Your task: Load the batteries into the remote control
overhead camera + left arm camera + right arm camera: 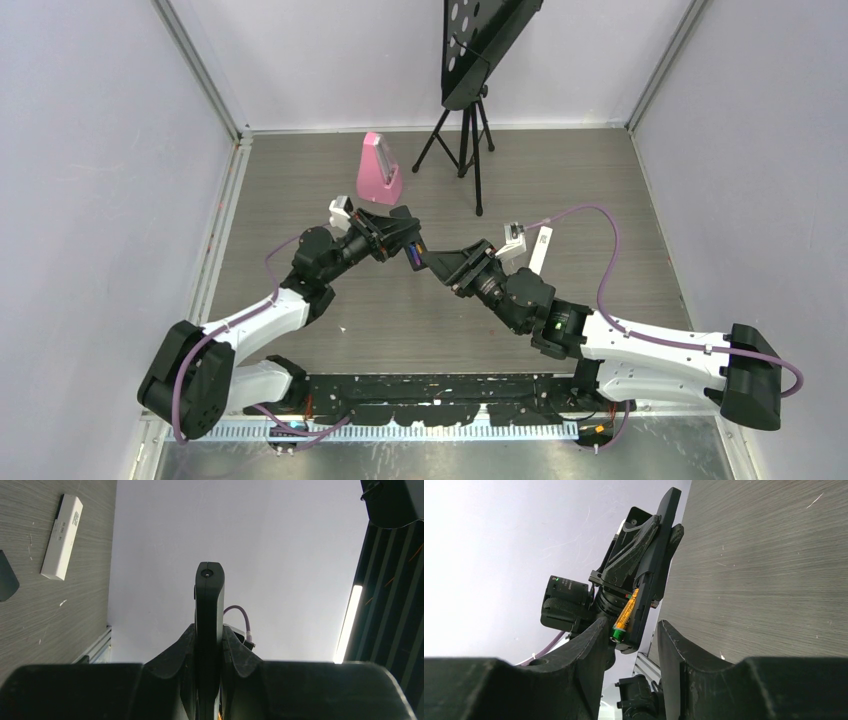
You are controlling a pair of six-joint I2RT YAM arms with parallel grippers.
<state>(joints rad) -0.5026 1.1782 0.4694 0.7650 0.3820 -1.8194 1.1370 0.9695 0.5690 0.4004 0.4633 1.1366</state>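
My left gripper point(398, 243) is shut on the black remote control point(413, 251) and holds it up off the table, tilted toward the right arm. In the left wrist view the remote point(208, 600) stands edge-on between the shut fingers point(232, 647). In the right wrist view a yellow battery with a green end point(626, 615) lies in the remote's open compartment point(650, 582). My right gripper point(631, 626) is open, its fingertips just short of the remote's lower end, the battery's green tip close to the left finger. From above, the right gripper point(442, 264) almost meets the remote.
A white bar-shaped box point(540, 249) lies on the table right of the grippers, also visible as a white bar point(62, 536). A pink metronome-like object point(379, 170) and a black tripod point(462, 130) stand at the back. A dark flat piece point(6, 582) lies near the white box.
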